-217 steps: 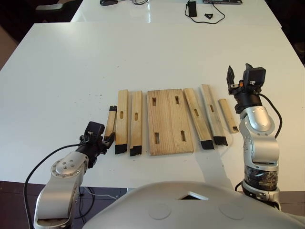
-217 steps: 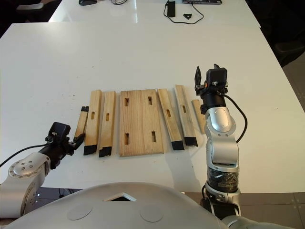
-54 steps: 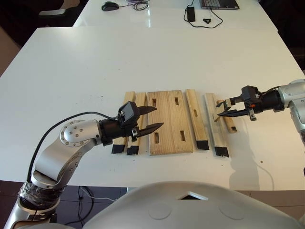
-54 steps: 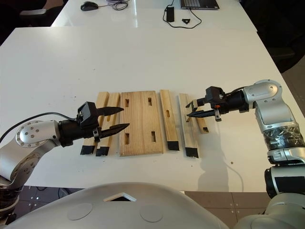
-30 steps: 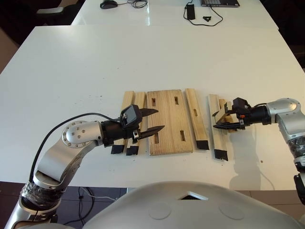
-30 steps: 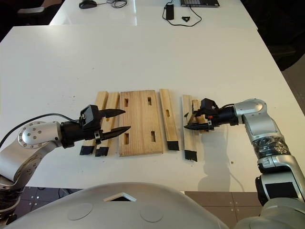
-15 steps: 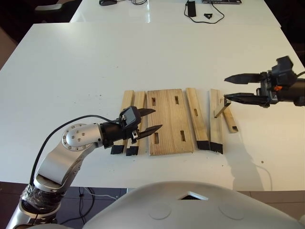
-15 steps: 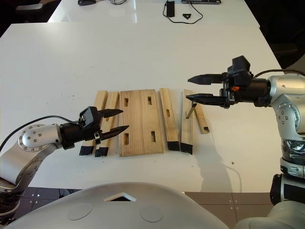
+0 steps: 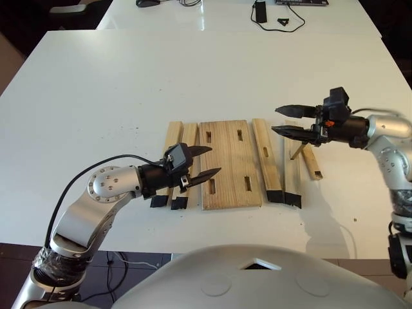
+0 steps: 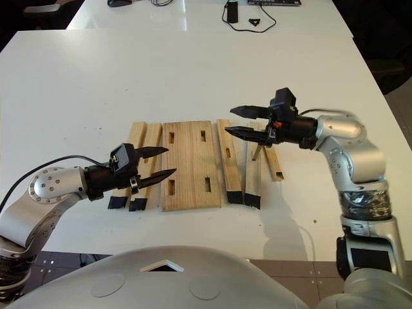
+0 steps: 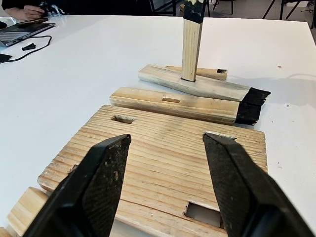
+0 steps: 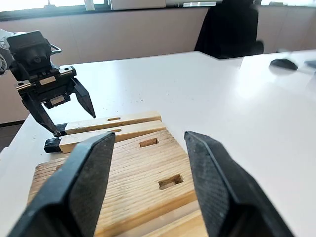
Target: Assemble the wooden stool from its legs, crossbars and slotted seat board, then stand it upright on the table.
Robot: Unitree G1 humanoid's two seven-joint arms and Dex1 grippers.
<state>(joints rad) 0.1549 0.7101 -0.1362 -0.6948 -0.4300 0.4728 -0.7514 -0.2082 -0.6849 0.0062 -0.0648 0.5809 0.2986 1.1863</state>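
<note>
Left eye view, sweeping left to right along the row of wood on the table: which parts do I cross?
outer left leg -> inner left leg -> slotted seat board -> inner right leg -> outer right leg -> short crossbar lying flat

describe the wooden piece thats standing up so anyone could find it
On the white table, find the wide slotted seat board. Two long black-tipped legs lie to its right; the short crossbar rises from the outer leg, the only piece not lying flat.
</note>
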